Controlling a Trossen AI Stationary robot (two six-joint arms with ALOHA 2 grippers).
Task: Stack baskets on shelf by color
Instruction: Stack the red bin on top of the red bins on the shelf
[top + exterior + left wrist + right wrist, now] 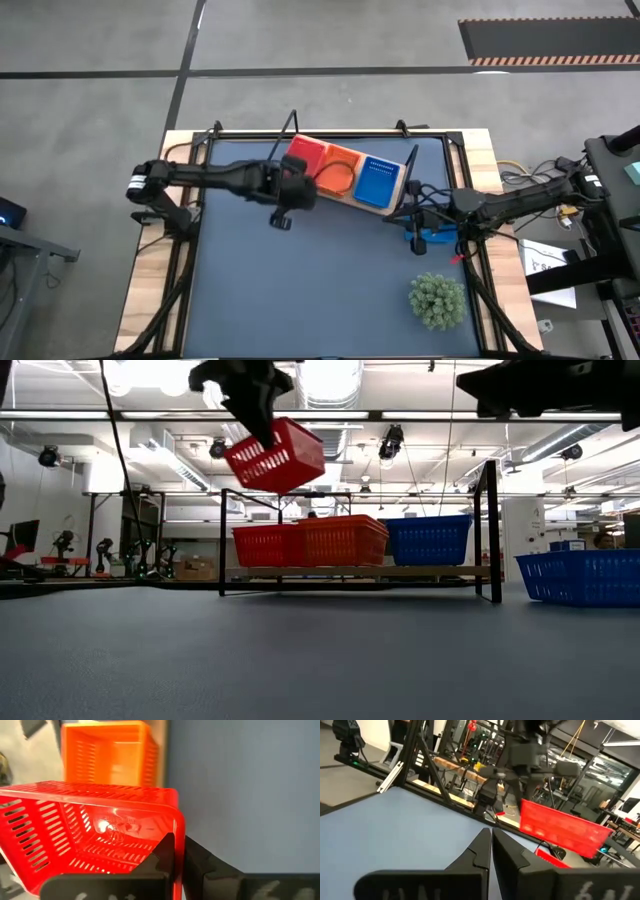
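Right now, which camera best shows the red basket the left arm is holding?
Low view: the red basket hangs tilted above the shelf, whole outline visible. Left wrist shows only a close-up of its inside; right wrist its side; in the high view the arm covers it.

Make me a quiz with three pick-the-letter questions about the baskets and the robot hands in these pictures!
1. Where is the red basket that the left hand holds?
A. In the air above the shelf
B. Flat on the table
C. Beside the plant

2. What colour is the basket on the table by the right hand?
A. Orange
B. Blue
C. Red

3. How are the right hand's fingers?
A. Spread wide
B. Gripping a basket
C. Shut, holding nothing

Answers:
1. A: the low view shows it tilted, hanging clear above the baskets on the shelf.
2. B: a blue basket sits on the table off the shelf's end.
3. C: the right wrist view shows the two fingers pressed together with nothing between them.
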